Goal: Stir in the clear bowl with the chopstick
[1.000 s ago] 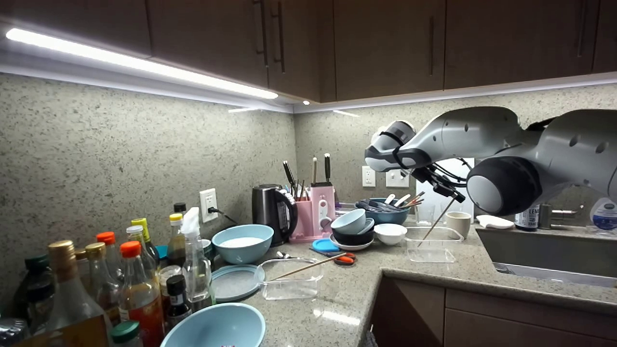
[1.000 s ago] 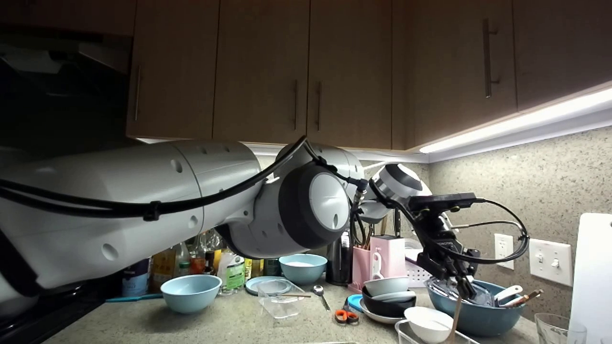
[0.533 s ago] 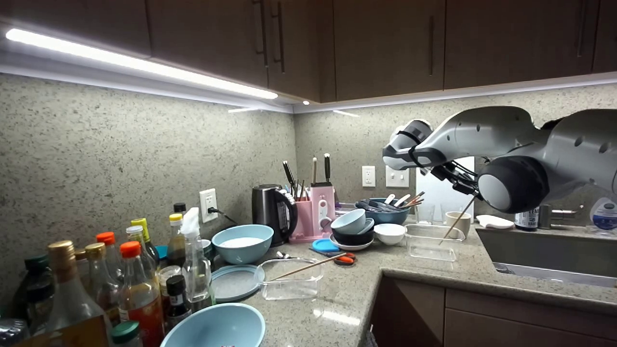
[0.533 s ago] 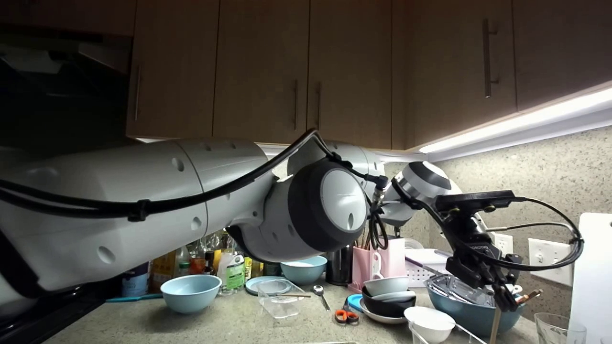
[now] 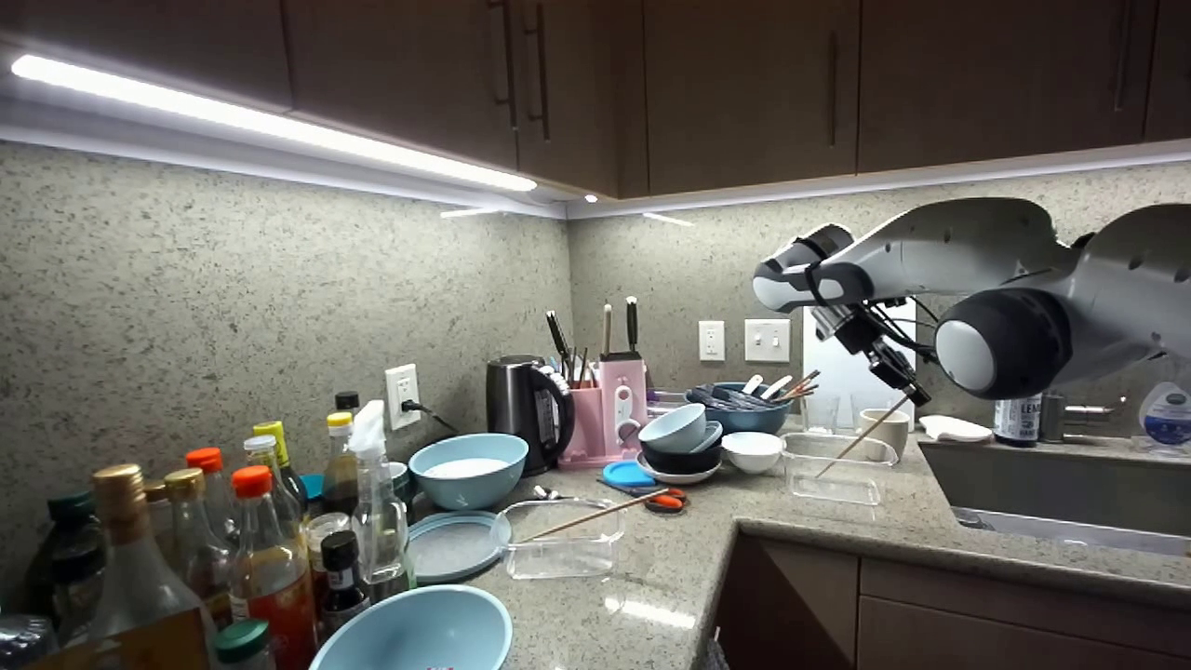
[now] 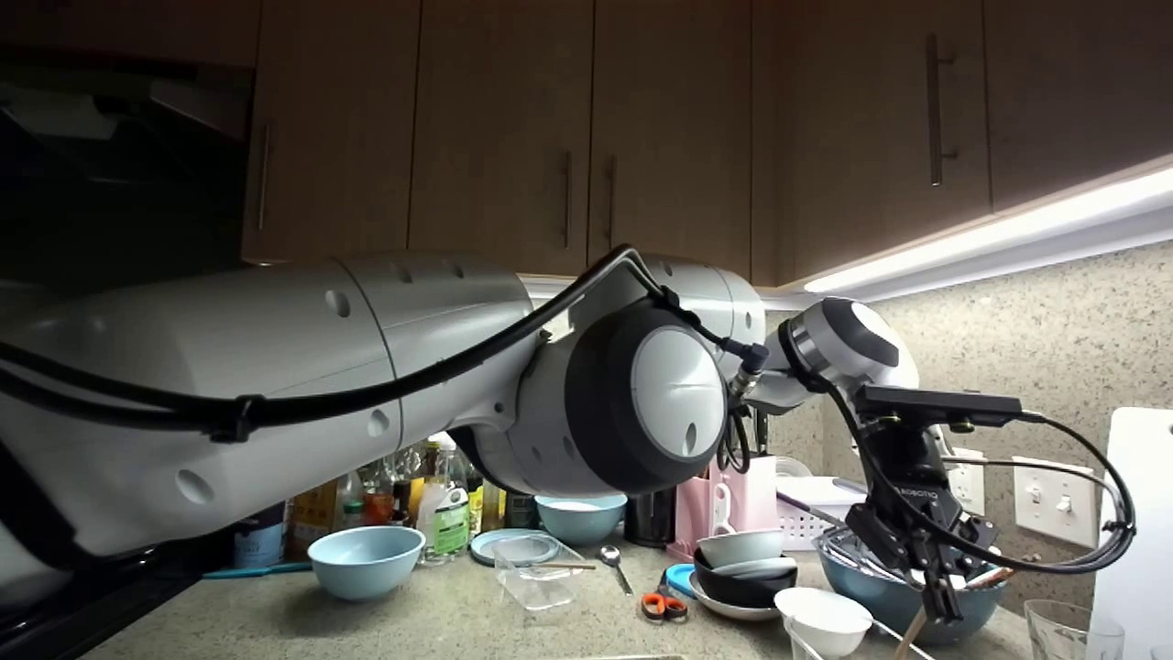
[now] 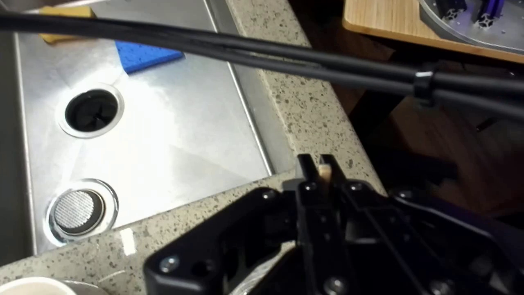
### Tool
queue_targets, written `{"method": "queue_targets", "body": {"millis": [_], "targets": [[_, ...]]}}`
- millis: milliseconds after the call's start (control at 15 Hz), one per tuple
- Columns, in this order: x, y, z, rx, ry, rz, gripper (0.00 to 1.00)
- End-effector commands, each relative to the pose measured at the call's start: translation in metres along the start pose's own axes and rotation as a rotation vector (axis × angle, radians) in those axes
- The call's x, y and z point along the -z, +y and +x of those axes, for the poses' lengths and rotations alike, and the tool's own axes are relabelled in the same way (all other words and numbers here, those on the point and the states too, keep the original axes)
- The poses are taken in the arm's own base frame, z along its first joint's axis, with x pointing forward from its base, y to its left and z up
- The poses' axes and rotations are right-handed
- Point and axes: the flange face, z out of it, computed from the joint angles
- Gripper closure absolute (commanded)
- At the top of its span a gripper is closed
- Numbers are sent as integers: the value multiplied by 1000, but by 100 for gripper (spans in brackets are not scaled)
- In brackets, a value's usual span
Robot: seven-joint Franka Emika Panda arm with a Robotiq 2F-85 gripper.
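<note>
The chopstick (image 5: pixel 863 437) looked of matt wood. The clear bowl (image 5: pixel 841 490) was smooth, glossy and see-through, glass or plastic undetermined. The gripper (image 7: pixel 316 163) was satin-finished, with shiny metal screws (image 7: pixel 169 264). The sink (image 7: pixel 192 131) was glaring bare metal; the countertop (image 7: pixel 311 110), polished, stone-like; the cupboards (image 5: pixel 744 93), matt wood grain; the kettle (image 5: pixel 510 409), glossy; the blue sponge (image 7: pixel 143 56), porous.

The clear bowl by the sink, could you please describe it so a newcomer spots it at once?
In an exterior view, find the sink at the right. Just left of it, in front of the mug, stands the clear bowl. Unlike the other clear bowl, farther left, it has the chopstick in the claw slanting over it.
</note>
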Motion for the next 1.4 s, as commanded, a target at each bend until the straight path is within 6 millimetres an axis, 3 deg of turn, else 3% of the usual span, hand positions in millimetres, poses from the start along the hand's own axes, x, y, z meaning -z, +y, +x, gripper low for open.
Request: {"method": "queue_targets", "body": {"millis": [0,600,667,733,867,1333], "targets": [[7,1,-2,30,133,75,98],[-21,17,7,107,190,154,98],[-25,18,7,103,183,161,93],[-27,19,8,104,179,165,68],[-31,21,8,99,177,172,67],[-32,23,3,90,177,186,25]]}}
